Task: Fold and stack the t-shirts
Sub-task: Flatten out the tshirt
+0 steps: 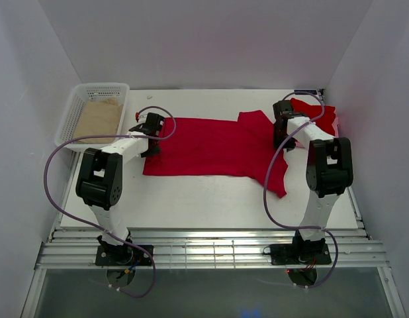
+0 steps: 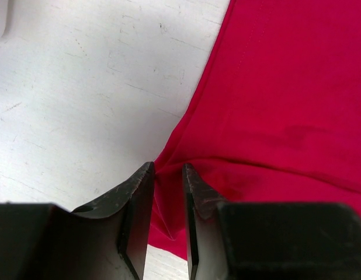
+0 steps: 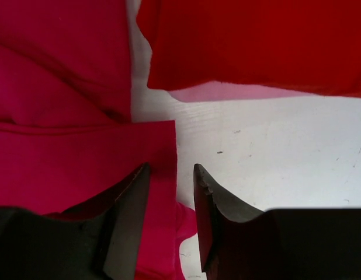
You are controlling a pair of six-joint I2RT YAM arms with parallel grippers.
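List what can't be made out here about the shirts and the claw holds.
- Left claw, left wrist view: cloth of the spread t-shirt fills the gap between the fingers, so pinched or loose is unclear. In the top view its own wrist hides the tips.
- Far red pile, top view: partly behind the right arm, so the shirt count is unreadable.
- Pale pink piece, right wrist view: only a strip shows under red cloth.
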